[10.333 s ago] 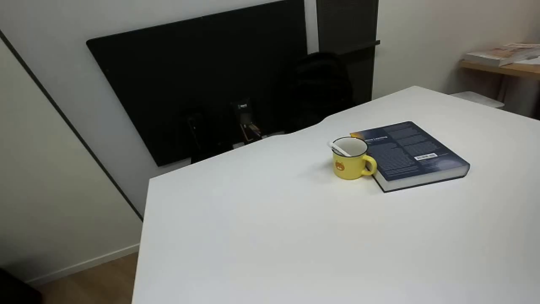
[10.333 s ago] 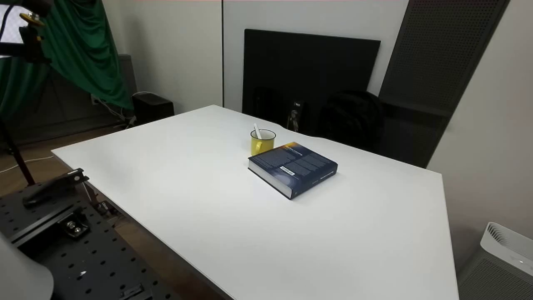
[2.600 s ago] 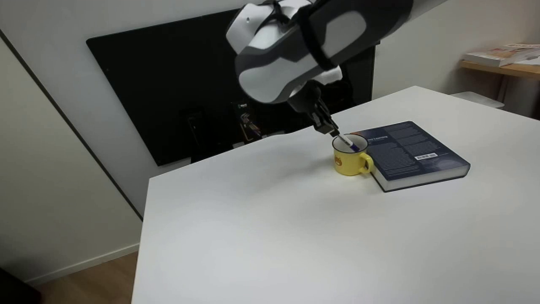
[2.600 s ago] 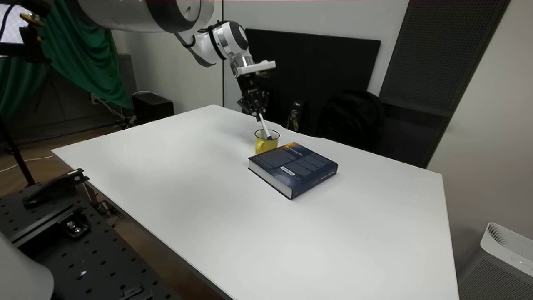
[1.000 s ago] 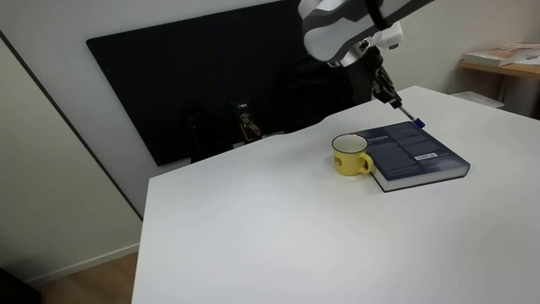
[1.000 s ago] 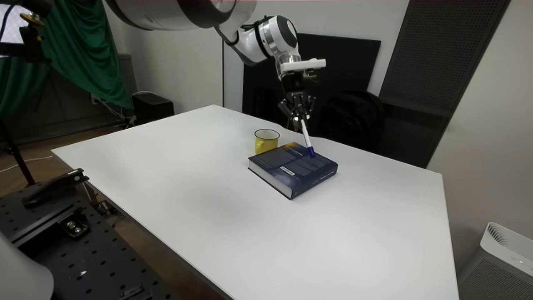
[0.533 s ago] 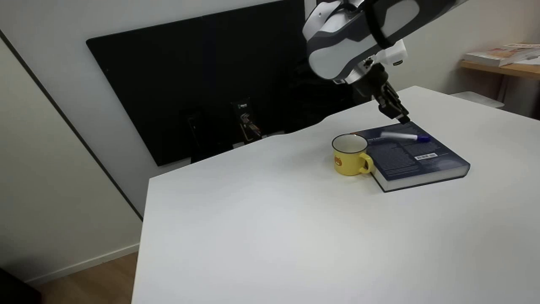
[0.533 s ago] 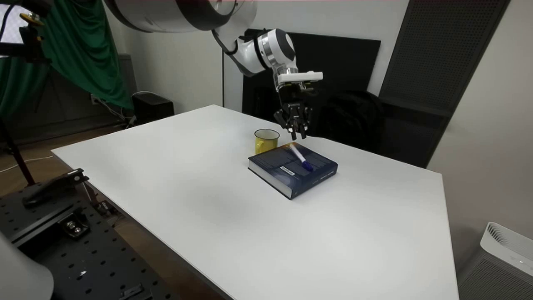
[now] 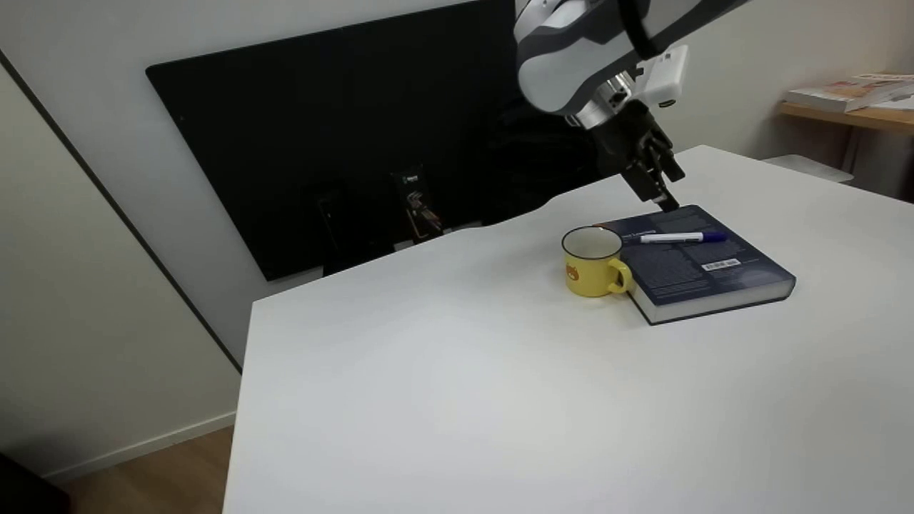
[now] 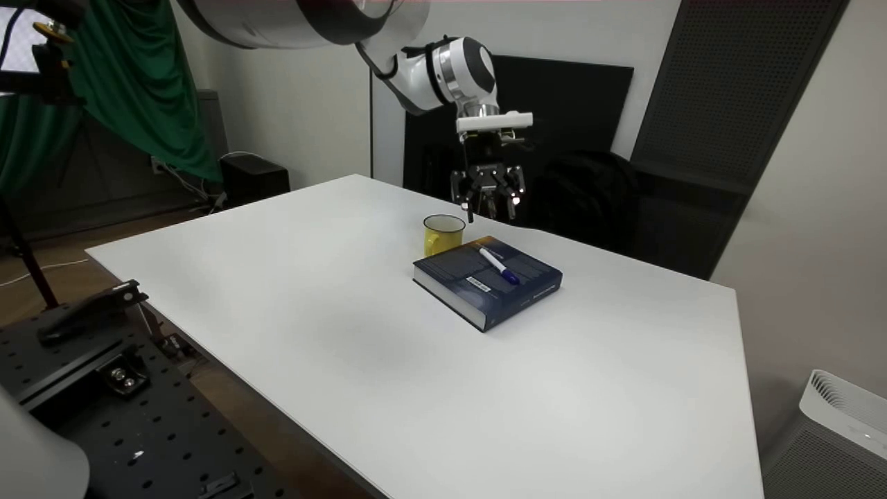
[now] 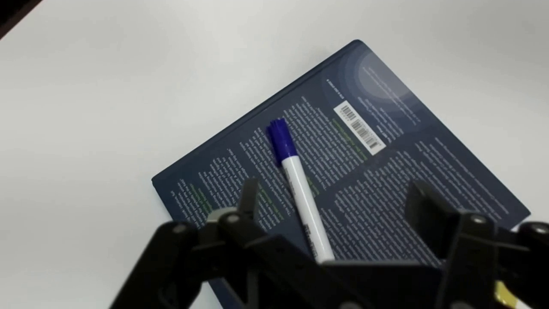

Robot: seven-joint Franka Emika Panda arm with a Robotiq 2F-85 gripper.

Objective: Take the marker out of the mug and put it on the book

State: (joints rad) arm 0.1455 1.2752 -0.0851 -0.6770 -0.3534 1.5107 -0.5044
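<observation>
Marker [image 11: 306, 206] on the book [image 11: 364, 171]

Formerly in the mug [image 9: 593, 277], it now lies inside the book's edges. The hand [image 10: 491, 213] hangs above, now spread wide, gripping nothing. In both exterior views, the desk [image 9: 457, 400] spans the lower centre.

Pale walls [image 9: 728, 71], black panel [image 9: 343, 143] behind a white table [image 9: 428, 400], green curtain [image 10: 138, 83], brown floor [image 9: 164, 464].

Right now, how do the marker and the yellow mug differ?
The marker is white and blue; the mug is yellow outside, white inside. The marker is a thin stick; the mug, a wide, hollow cup. The marker lies on the book; the mug stands upright on the table. Both are clear of the open gripper.
</observation>
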